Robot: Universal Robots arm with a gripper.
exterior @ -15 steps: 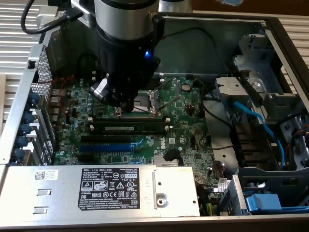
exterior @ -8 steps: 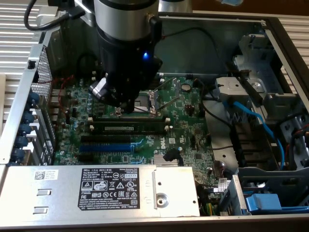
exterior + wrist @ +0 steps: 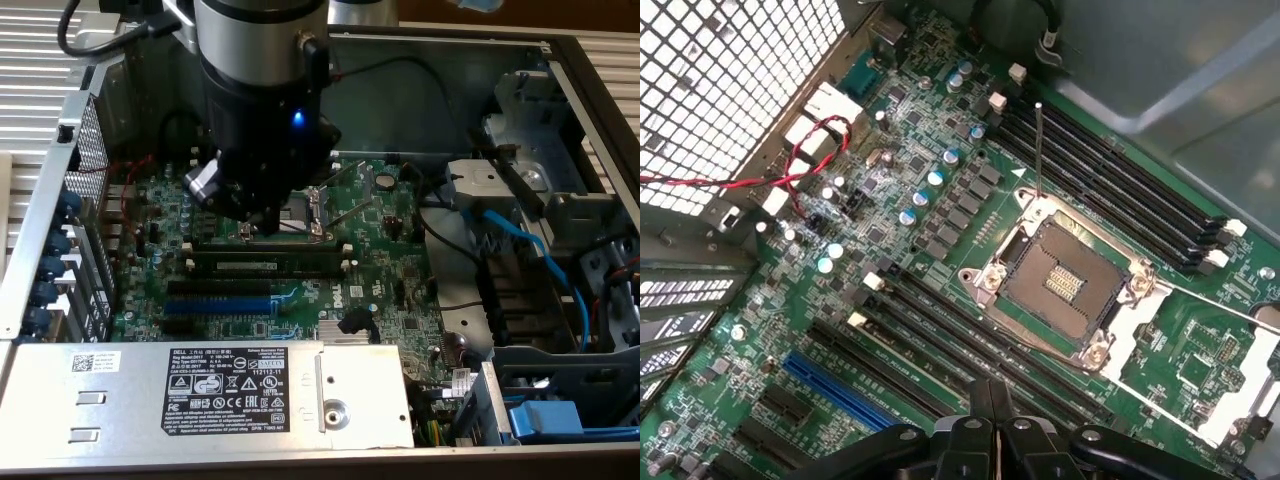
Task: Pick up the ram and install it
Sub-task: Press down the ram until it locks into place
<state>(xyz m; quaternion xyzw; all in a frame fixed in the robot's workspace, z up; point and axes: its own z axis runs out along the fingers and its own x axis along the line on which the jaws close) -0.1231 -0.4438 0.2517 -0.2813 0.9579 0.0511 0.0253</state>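
Observation:
The ram (image 3: 265,264), a long dark-green stick with a white label strip, sits in a black slot between white end clips, just in front of the CPU socket (image 3: 300,208). My gripper (image 3: 272,220) hangs from the arm right above the board, between the socket and the ram, a little behind the stick. In the wrist view my gripper (image 3: 990,402) has its two dark fingers pressed together with nothing between them, over the long black slots (image 3: 940,340) beside the open socket (image 3: 1060,280).
A blue slot (image 3: 215,305) and more black slots lie in front of the ram. A metal box with a black label (image 3: 220,385) spans the front. Blue cables (image 3: 530,240) and drive bays fill the exterior view's right. A perforated case wall (image 3: 730,90) with red-black wires (image 3: 800,165) stands close by.

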